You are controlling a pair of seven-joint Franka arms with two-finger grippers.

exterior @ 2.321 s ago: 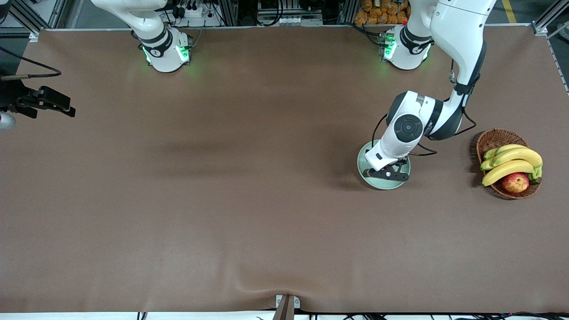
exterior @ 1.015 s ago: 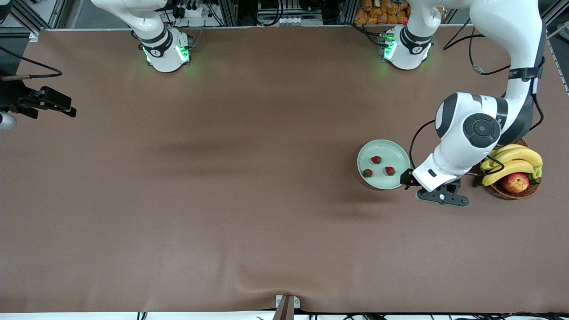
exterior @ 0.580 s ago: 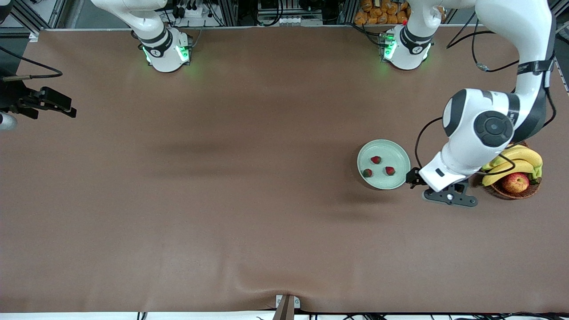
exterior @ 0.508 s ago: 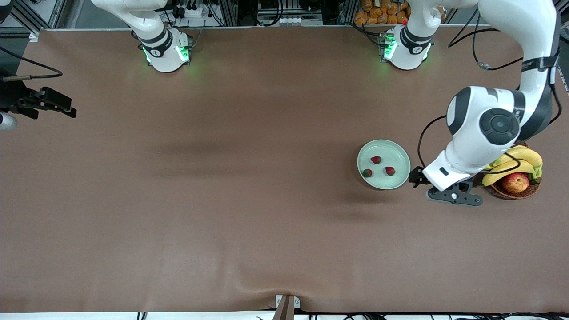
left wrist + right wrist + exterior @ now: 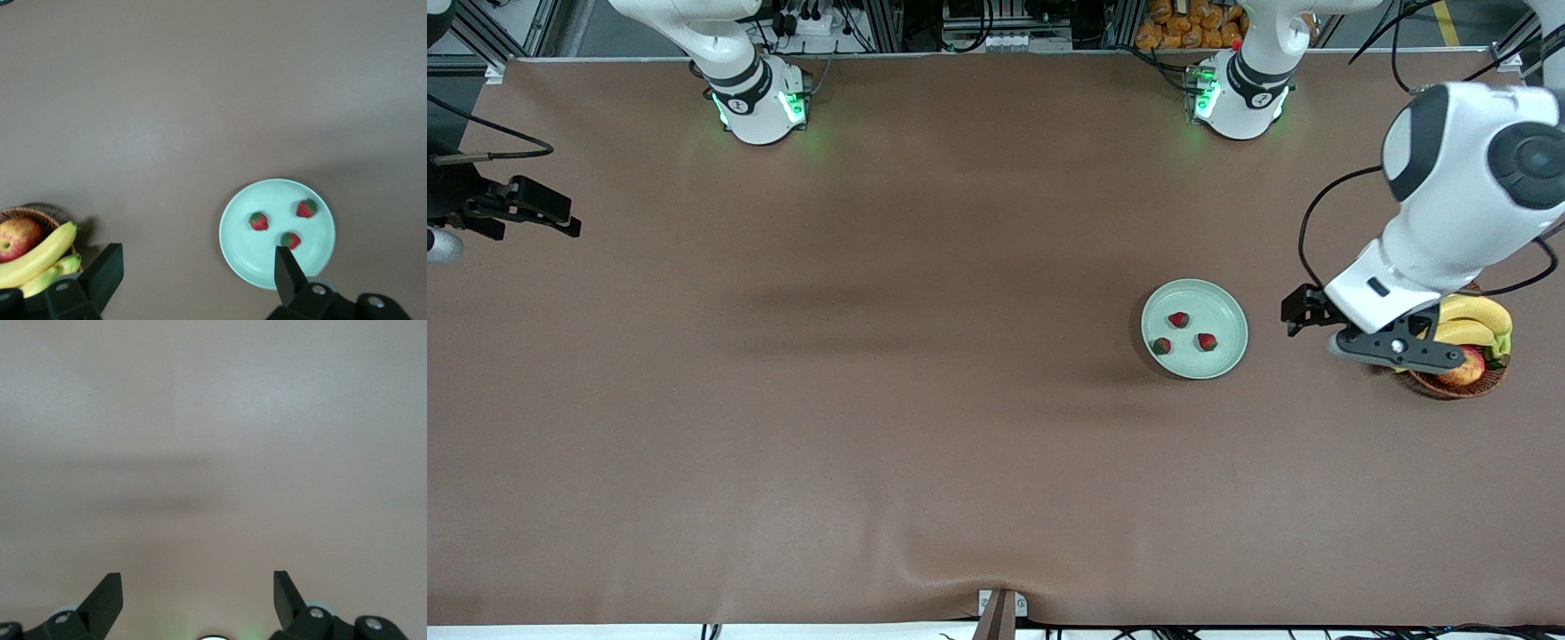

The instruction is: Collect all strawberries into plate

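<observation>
A: where are the strawberries (image 5: 1179, 319) at?

B: all three sit in the plate (image 5: 1222, 355), spread apart, toward the left arm's end of the table (image 5: 871, 400), beside the wicker basket (image 5: 1449, 388) of bananas (image 5: 1480, 313).

A: and the tools?

B: left tool (image 5: 200, 283) hangs wide open and empty, up between plate and basket. Right tool (image 5: 198, 597) waits over bare table, also wide open, empty.
</observation>
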